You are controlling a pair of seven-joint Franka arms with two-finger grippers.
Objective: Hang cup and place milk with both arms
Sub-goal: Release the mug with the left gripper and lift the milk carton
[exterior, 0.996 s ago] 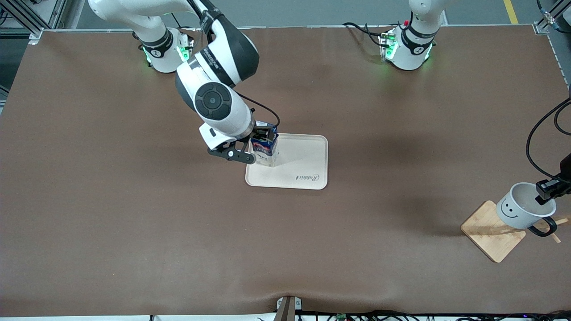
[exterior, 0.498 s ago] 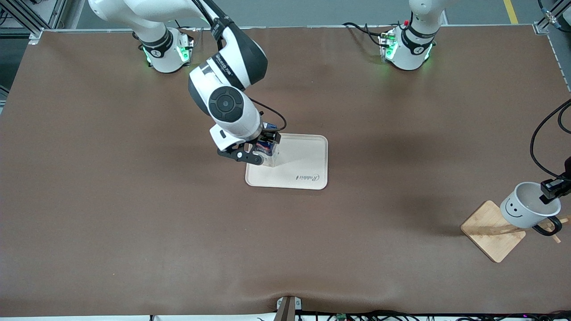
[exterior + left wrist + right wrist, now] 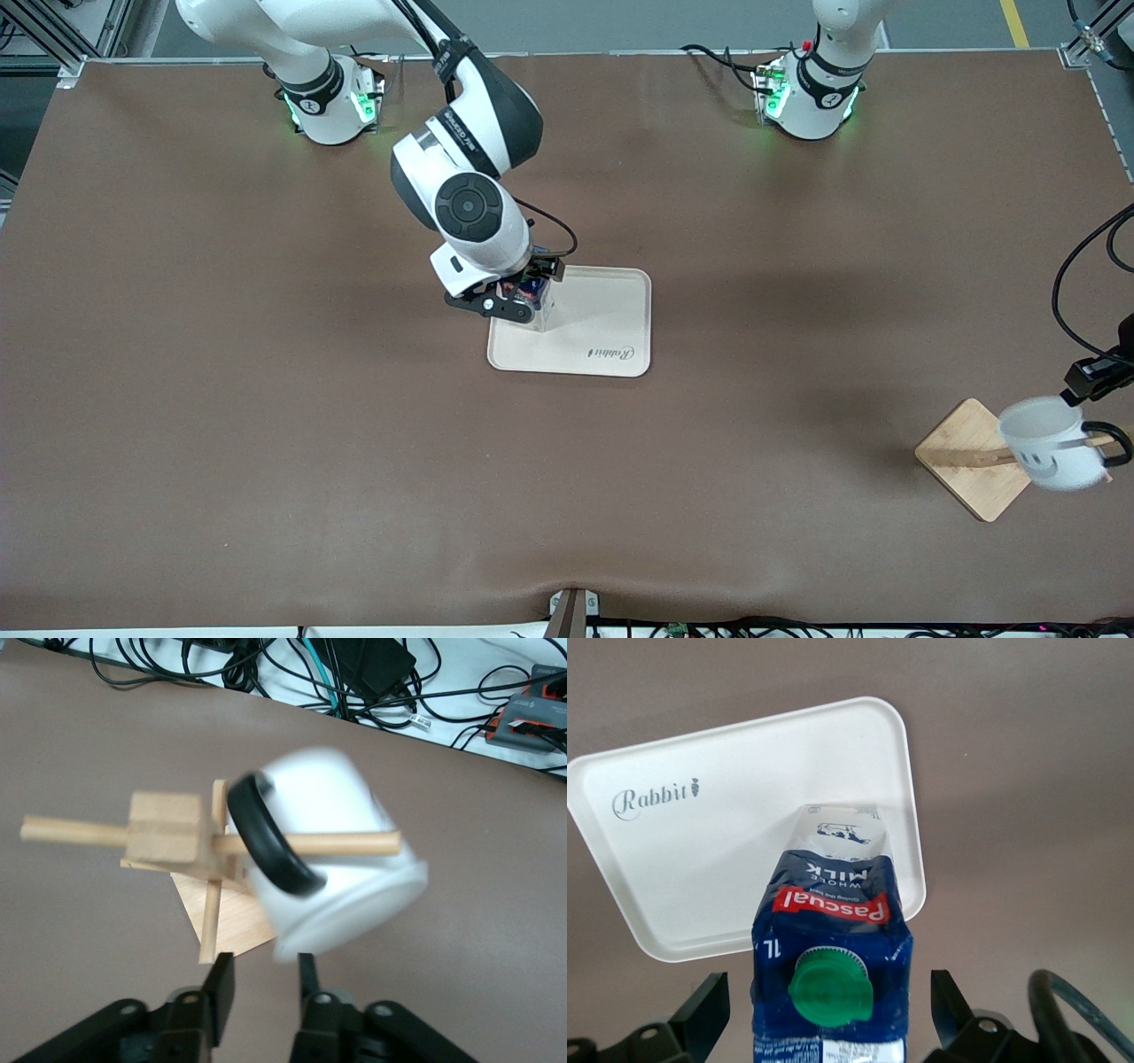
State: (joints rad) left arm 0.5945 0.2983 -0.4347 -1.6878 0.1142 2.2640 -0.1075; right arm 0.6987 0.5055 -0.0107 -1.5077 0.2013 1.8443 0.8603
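The cup (image 3: pixel 1050 443) hangs tilted on a peg of the wooden rack (image 3: pixel 970 461), at the left arm's end of the table. In the left wrist view the cup (image 3: pixel 337 806) is blurred and its black handle (image 3: pixel 270 846) is threaded on the peg (image 3: pixel 354 843). My left gripper (image 3: pixel 1090 381) is open and empty just above the cup, as the left wrist view (image 3: pixel 263 988) also shows. The milk (image 3: pixel 534 297) stands upright on the cream tray (image 3: pixel 602 319). My right gripper (image 3: pixel 521 288) is over it. In the right wrist view the right gripper (image 3: pixel 828 1014) is open, its fingers standing clear of the milk (image 3: pixel 833 904) on both sides.
The tray (image 3: pixel 700 859) has "Rabbit" printed on it and lies in the middle of the brown table. The milk is at the tray's corner toward the right arm's end. Cables (image 3: pixel 354 673) lie past the table edge near the rack.
The left gripper has let go of the cup, which dropped onto the peg and now swings there. The right arm moved toward the tray, with the milk standing on it.
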